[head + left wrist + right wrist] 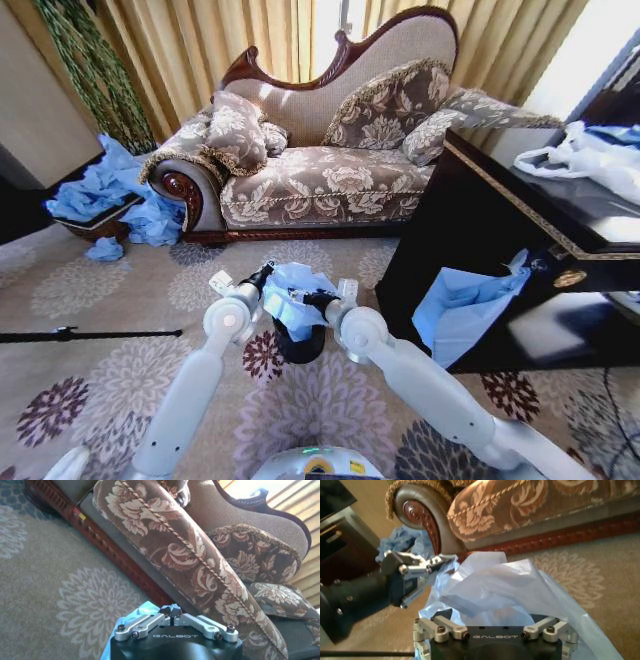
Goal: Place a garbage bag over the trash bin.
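The small black trash bin (300,348) stands on the carpet in front of the sofa, between my two arms. The light-blue garbage bag (293,288) is bunched over its mouth and hides the rim. My left gripper (262,276) is at the bag's left side, shut on an edge of the garbage bag (142,612); its fingers (171,611) are pressed together. My right gripper (318,298) is at the bag's right side. Its jaws stand wide apart, and the garbage bag (505,585) billows over and between them, hiding the tips. The left gripper (436,560) also appears across the bag, pinching its edge.
The floral sofa (330,180) stands just behind the bin. At the right is a black cabinet (480,215) with another blue bag (462,310) hanging from it and a white plastic bag (590,160) on top. A heap of blue bags (100,190) lies far left, and a black rod (80,333) lies on the carpet.
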You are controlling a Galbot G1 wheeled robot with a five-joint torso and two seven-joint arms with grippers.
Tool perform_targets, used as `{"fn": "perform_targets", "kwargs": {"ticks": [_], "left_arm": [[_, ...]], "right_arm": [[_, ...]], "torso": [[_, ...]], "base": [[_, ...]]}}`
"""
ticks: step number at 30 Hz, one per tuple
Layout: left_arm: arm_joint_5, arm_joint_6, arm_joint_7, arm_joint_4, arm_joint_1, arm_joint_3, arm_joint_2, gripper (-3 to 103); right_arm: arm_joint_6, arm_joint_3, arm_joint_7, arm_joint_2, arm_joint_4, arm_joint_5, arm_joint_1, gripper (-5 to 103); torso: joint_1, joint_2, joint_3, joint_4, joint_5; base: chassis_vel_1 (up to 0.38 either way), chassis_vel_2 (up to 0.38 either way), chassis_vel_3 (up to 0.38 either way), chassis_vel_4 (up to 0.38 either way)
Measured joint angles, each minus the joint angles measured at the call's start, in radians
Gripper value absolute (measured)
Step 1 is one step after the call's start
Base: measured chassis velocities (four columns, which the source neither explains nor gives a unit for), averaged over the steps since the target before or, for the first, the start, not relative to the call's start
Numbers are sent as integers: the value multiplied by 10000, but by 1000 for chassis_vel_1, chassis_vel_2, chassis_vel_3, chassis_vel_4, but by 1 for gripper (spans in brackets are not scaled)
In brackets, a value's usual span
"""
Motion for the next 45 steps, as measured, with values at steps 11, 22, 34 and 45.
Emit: {"fn": "perform_targets", "kwargs": {"ticks": [11,22,34,45], "left_arm": [[-1,-5,25,-167,-57,44,-41,0],[285,-121,-20,-597,-13,-50,126,0],[353,-196,-21,-622,137,-259,180,0],[807,-370,-111,-244,152,-606,196,0]], "right_arm": [[-124,-388,-22,812,-1541,-186,430,78],[-310,-721,-153,1181,-2468,-479,653,48],[-308,-881,-248,2197,-4059,-1132,878,16],[-195,-1212,-732,2848,-5450,-1632,1219,0]], "torso": [[0,-1,1,3,-1],[0,0,1,2,-1],[0,0,1,2,-1],[0,0,1,2,0]], "base": [[0,0,0,0],[0,0,0,0],[0,0,0,0],[0,0,0,0]]}}
